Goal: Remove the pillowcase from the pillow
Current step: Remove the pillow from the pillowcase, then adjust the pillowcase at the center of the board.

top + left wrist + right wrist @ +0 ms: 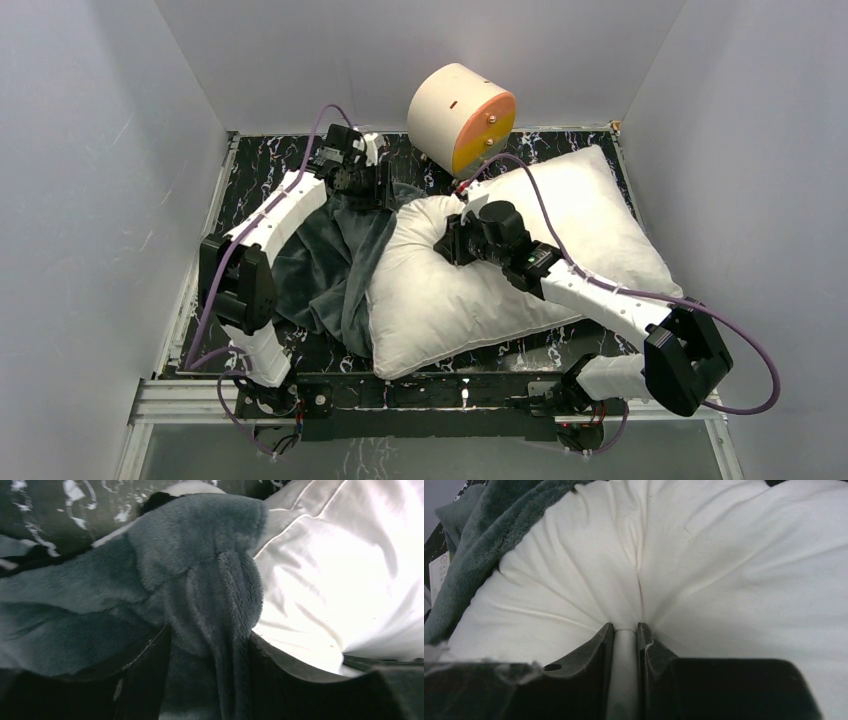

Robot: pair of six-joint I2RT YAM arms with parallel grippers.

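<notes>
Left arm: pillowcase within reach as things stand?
Probably yes: the left gripper sits right at the pillowcase, with a grey fold lying between its fingers and nothing in the way. Whether it actually grips is unclear.

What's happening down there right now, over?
Right gripper pinching pillow. Left gripper around pillowcase fold, grip unclear. Pillowcase nearly off, bunched left of pillow. Nothing blocking.

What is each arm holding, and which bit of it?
The right end effector pinches a fold atop the pillow. The pillowcase sits inside the left end effector; a grip cannot be told.
</notes>
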